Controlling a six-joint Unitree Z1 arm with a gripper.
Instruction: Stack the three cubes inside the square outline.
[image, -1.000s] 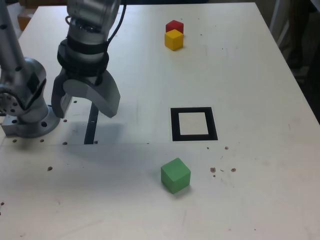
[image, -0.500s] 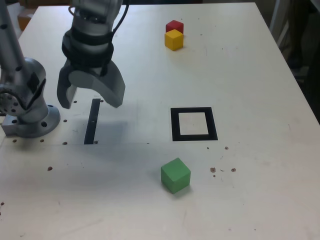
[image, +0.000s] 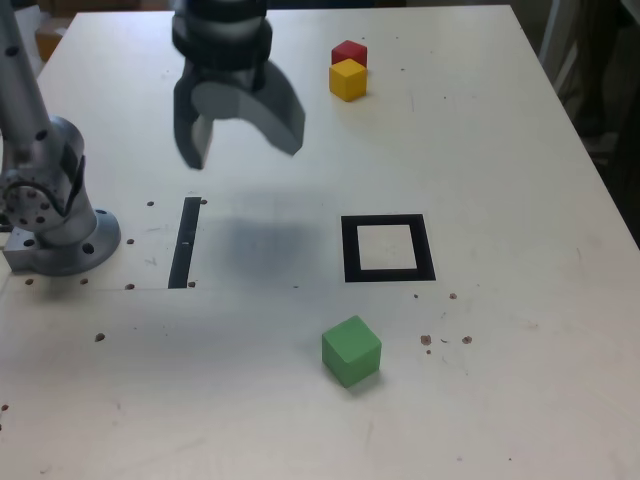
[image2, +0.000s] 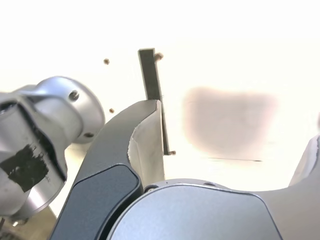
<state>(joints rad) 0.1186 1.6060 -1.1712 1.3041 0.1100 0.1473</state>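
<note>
A robot arm's gripper (image: 240, 150), jaws spread wide and holding nothing, hangs in the air above the white tabletop (image: 520, 330), up and to the left of the black square outline (image: 428, 250) in the exterior view. Over the last second it has moved toward the exterior view's right and top, away from the thin black strip (image: 185, 243), which lies well to the left of the outline. The cubes have not moved in that time.

The green cube (image: 351, 351) sits alone just below the outline in the exterior view, near it but outside the frame. Well above the outline, toward the far edge, the yellow cube (image: 348, 80) stands in front of the red cube (image: 349, 54), the two so close that whether they touch cannot be told. The outline's pale centre is bare, and stacking appears yet to begin.

The shift brings the arm nearer the far pair, though which cube is its target remains unclear. Should it go for yellow or red, the tight spacing beyond the outline could let a finger nudge the neighbor.
</note>
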